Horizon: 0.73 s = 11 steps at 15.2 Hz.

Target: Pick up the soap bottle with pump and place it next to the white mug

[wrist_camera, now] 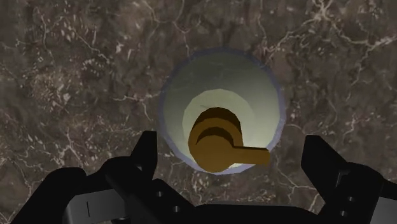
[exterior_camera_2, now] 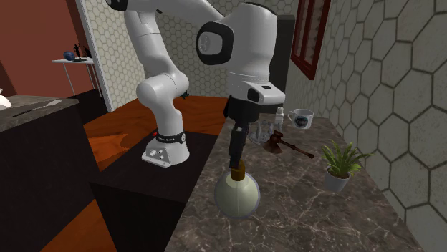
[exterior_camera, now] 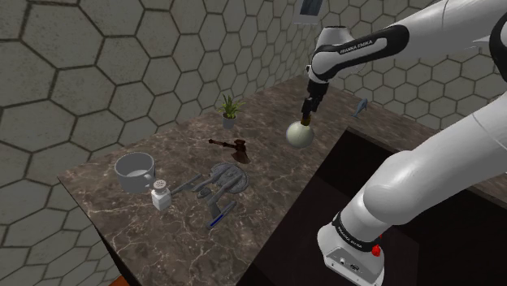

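The black gripper (wrist_camera: 232,143) was pointed straight down, its fingers (wrist_camera: 147,156) held wide apart either side of the brown pump (wrist_camera: 219,145) of the round pale soap bottle (exterior_camera: 301,135), which stood near the edge of the marble counter (exterior_camera: 146,236). Between it and the far mug (exterior_camera: 134,168) a grey toy ship (exterior_camera: 225,180) and a gavel (exterior_camera: 236,149) were laid, with a shaker (exterior_camera: 161,195) just beside the mug. Lettering on the arm (exterior_camera: 406,171) could be read.

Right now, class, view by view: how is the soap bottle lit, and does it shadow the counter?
Shoulder view: the soap bottle is pale, with no sharp shadow on the marble counter. Second exterior view: its body darkens toward the underside. Wrist view: it is palest around the brown pump, dimmer at the rim, with no glare.
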Tool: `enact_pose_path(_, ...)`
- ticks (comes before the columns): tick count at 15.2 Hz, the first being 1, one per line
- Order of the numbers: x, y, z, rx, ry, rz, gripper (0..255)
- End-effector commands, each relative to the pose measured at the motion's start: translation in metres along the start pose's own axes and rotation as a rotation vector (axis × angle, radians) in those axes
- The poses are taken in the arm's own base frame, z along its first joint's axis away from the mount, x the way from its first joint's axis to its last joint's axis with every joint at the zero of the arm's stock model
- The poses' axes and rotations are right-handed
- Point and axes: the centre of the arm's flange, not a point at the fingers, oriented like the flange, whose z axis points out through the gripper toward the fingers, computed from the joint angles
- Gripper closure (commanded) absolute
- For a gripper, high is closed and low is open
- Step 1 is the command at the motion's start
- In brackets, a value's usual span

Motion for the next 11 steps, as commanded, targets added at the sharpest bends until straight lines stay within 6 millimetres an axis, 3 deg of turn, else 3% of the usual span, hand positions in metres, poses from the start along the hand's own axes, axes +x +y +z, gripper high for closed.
enact_pose_path(1,-0.001,0.002,0.009,-0.001,0.002,-0.001,0)
enact_pose_path(5,-0.001,0.002,0.034,-0.001,0.002,-0.001,0)
enact_pose_path(11,-0.001,0.002,0.034,-0.001,0.002,-0.001,0)
